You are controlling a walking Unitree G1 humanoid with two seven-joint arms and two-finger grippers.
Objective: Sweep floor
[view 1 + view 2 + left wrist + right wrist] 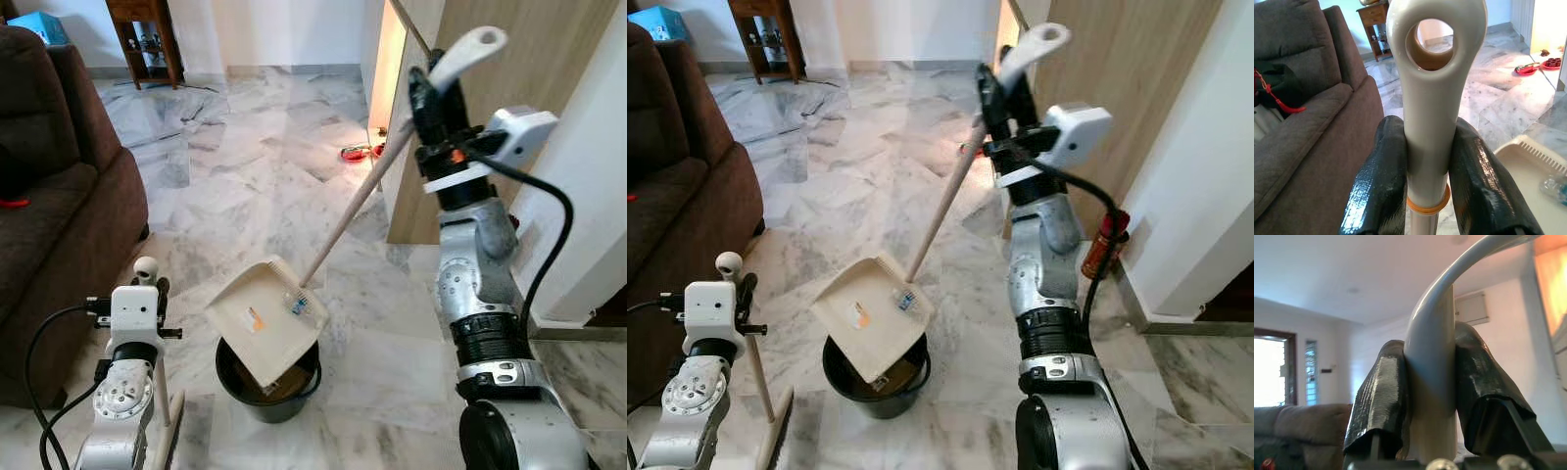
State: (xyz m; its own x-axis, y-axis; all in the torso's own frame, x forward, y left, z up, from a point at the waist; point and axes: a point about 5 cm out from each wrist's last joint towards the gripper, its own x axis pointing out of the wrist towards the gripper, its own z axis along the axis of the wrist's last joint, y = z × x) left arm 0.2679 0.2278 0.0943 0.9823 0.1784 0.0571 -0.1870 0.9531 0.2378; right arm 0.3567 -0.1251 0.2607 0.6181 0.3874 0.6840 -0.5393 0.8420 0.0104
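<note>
We're at emptying step: right tool [438, 86] clamped on dustpan handle [358, 201], dustpan [265, 318] tipped over black bucket [267, 387]. Left tool [1425, 161] clamped on broom handle [1431, 98]. Next, we judge: tilt steeper, shake debris [298, 305] into bucket.

No readable text, brand, number or sign anywhere. Dustpan [263, 320] carries a small orange sticker [256, 319], print too small to read. Clear wrapper [299, 305] lying in the dustpan shows blue marks, illegible. Red canister [1103, 247] by the wall has no legible label.
</note>
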